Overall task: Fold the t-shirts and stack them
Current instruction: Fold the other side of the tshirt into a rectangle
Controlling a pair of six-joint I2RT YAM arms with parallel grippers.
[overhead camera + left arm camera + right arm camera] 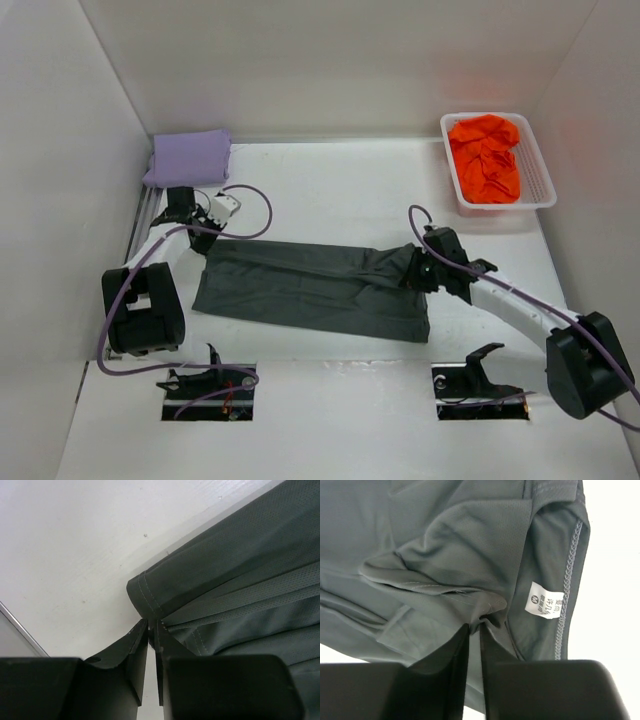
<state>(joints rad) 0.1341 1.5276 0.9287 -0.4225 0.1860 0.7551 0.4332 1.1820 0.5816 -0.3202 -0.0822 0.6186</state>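
A dark grey t-shirt lies folded into a long strip across the middle of the table. My left gripper sits at its left end, jaws nearly together and pinching a hemmed corner between the fingertips. At the right end my right gripper nips a bunched fold of the same shirt, close to the white size label. A lavender t-shirt rests folded at the back left. The orange t-shirt lies crumpled in the basket.
The white mesh basket stands at the back right. White walls close in the table on three sides. A metal rail runs along the left edge. Two dark cutouts sit near the front edge.
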